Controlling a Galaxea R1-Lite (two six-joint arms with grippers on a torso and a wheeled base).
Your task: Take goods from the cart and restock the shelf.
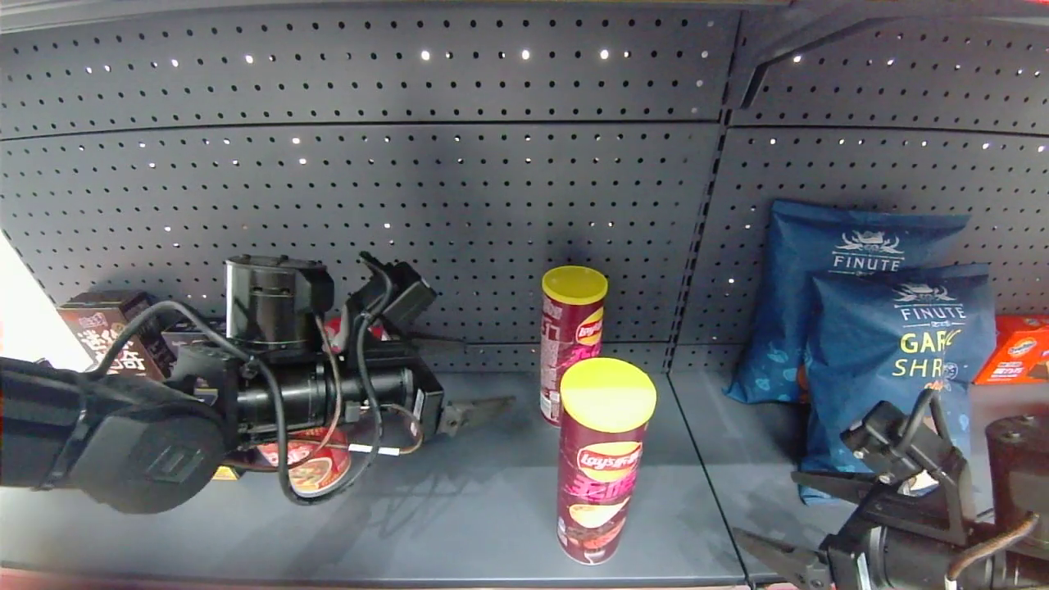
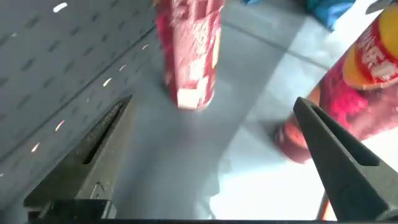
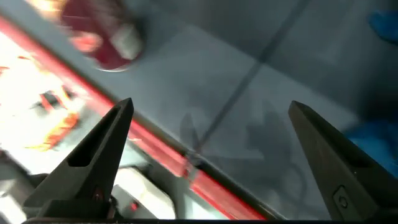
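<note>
Black and low at the near right corner of the shelf [image 1: 459, 508], the right gripper [image 1: 766, 504] hangs level over the front edge, its two pointed fingers [image 3: 99, 155] spread wide with nothing between them; the right wrist view shows the grey shelf deck and the red edge strip [image 3: 155, 149] in the gap. To its left, close to the shelf's front edge, stands the front chip can [image 1: 606, 467], an upright maroon tube with a yellow lid and a yellow-and-red label. Farther back on the left, the left arm reaches in horizontally from the side, wrist straight, and the left gripper [image 2: 212, 102] points toward the cans, jaws wide apart and empty, short of both tubes. Beneath that arm lies a round bowl with a red printed lid [image 1: 311, 467]. Behind the front can, and just apart from it, the rear chip can [image 1: 571, 340] stands upright in the same maroon with a yellow lid, near the back wall. On the right-hand bay two blue snack bags [image 1: 897, 344] lean upright, one overlapping the other, with an orange box [image 1: 1020, 348] beside them. Dark brown boxes [image 1: 106, 332] sit at the far left, against the grey pegboard [image 1: 410, 188] at the rear.
</note>
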